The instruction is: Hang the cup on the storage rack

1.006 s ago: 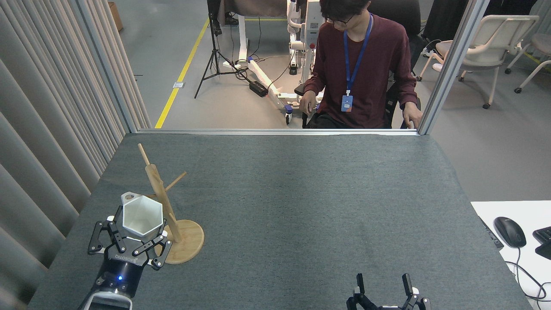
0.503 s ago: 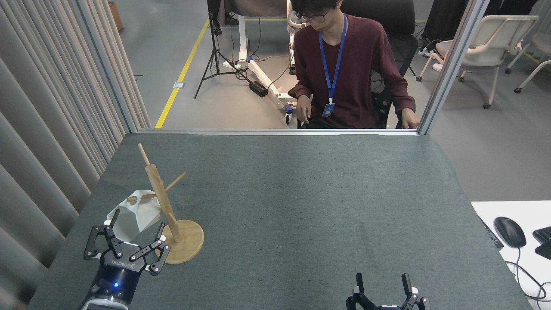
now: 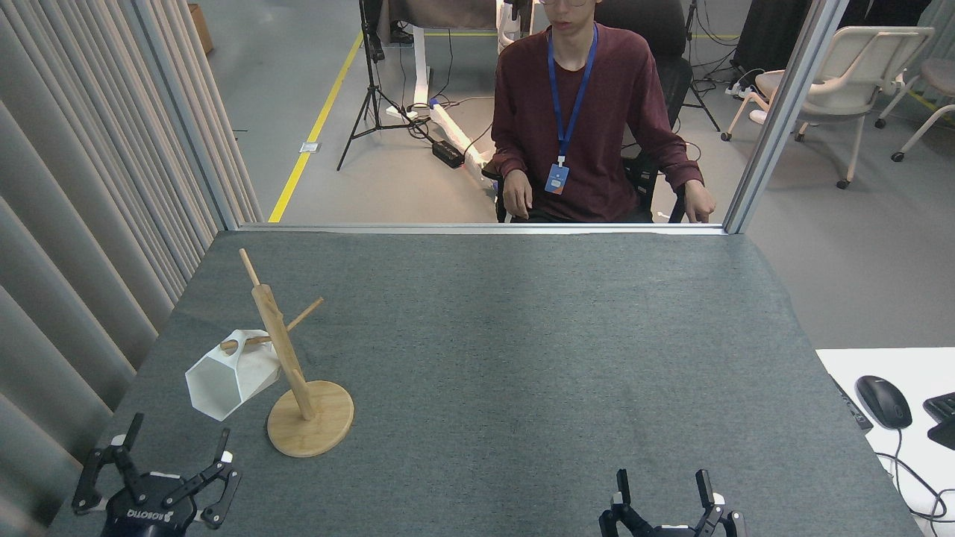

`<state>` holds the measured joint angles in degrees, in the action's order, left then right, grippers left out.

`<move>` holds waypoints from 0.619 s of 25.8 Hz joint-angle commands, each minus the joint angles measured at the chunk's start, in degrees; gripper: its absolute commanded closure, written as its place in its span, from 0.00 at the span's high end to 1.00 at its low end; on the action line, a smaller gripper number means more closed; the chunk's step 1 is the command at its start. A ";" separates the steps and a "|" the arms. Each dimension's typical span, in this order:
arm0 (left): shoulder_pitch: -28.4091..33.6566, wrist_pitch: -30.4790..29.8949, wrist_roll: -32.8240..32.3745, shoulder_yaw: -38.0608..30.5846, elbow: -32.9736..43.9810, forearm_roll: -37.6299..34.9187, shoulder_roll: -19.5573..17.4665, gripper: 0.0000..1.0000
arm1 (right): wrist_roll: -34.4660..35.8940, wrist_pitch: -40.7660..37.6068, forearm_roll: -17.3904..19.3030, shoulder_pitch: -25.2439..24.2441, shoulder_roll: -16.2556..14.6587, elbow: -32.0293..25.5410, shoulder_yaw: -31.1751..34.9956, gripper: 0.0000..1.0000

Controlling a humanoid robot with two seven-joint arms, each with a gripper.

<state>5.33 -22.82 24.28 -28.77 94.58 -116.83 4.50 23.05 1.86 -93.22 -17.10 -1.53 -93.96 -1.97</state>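
Note:
The white faceted cup (image 3: pixel 227 377) hangs by its small handle loop on a left-pointing peg of the wooden storage rack (image 3: pixel 287 358), its hexagonal mouth tilted down toward me. The rack stands on its round disc base at the table's left side. My left gripper (image 3: pixel 177 442) sits low at the near left, open and empty, below and apart from the cup. At the bottom edge right of centre my right gripper (image 3: pixel 661 483) stands open with nothing between its fingers.
A person (image 3: pixel 589 119) sits on a chair beyond the table's far edge. Curtains (image 3: pixel 89 224) line the left side. To the right a white desk (image 3: pixel 873 373) carries a black mouse (image 3: pixel 883 400). The grey table (image 3: pixel 522 358) stretches right of the rack.
My left gripper let go of the cup, which now hangs tilted on the peg, and drew back down toward me. The person shifted in the chair. The right gripper stayed put.

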 commanded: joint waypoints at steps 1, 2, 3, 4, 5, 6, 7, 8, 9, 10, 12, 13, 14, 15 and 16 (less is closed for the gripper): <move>3.89 -2.40 -0.02 -0.41 0.87 5.92 -0.98 1.00 | -0.03 -0.01 -0.04 -0.31 -0.06 -0.09 -0.05 0.99; 4.25 -2.58 -0.02 0.47 0.26 6.27 -1.07 1.00 | -0.03 -0.01 -0.04 -0.48 -0.06 -0.09 -0.05 0.99; 4.60 -2.93 -0.02 1.61 -0.80 6.44 -1.16 1.00 | -0.11 -0.01 -0.12 -0.74 -0.23 -0.09 -0.05 0.99; 5.12 -3.37 -0.11 2.93 -1.67 6.71 -1.25 1.00 | -0.20 0.08 -0.21 -0.92 -0.32 -0.09 -0.14 0.99; 5.56 -3.81 -0.20 4.34 -2.20 7.41 -1.34 1.00 | -0.20 0.08 -0.39 -1.27 -0.49 -0.09 -0.14 0.99; 6.09 -3.98 -0.64 5.92 -2.64 8.64 -1.60 1.00 | -0.20 0.16 -0.83 -1.80 -0.67 -0.09 -0.22 0.99; 6.44 -3.98 -1.07 7.42 -2.99 10.05 -1.69 1.00 | -0.29 0.25 -1.53 -2.33 -0.76 -0.09 -0.22 0.99; 6.71 -4.07 -1.60 8.65 -2.99 11.36 -1.77 1.00 | -0.20 0.34 -2.15 -2.50 -0.93 -0.09 -0.22 0.99; 6.97 -4.16 -2.57 9.79 -3.17 12.33 -1.95 1.00 | -0.20 0.43 -2.50 -2.68 -1.02 -0.17 -0.14 0.99; 7.23 -4.07 -3.71 10.76 -3.52 13.47 -1.95 1.00 | -0.20 0.52 -2.50 -3.03 -1.29 -0.26 -0.05 0.99; 7.32 -3.37 -4.50 12.95 -4.84 17.25 -1.95 1.00 | -0.20 0.60 -2.50 -3.82 -1.64 -0.61 0.22 0.99; 7.41 -3.11 -4.50 13.92 -5.37 19.45 -2.04 1.00 | -0.20 0.60 -2.50 -4.35 -1.73 -0.70 0.30 0.99; 7.59 -2.49 -4.41 14.62 -5.54 21.47 -2.13 1.00 | -0.20 0.60 -2.50 -4.79 -1.99 -0.88 0.39 0.99; 7.85 -1.61 -4.33 14.80 -5.63 23.05 -2.21 1.00 | -0.29 0.60 -2.50 -5.05 -2.34 -1.05 0.48 0.99; 8.20 -0.82 -4.06 14.89 -5.89 23.93 -2.39 1.00 | -0.29 0.60 -2.50 -5.23 -2.43 -1.05 0.48 0.99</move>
<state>12.88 -25.45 20.23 -15.35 89.51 -97.31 2.39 22.81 2.42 -95.64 -21.41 -3.40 -94.72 -1.68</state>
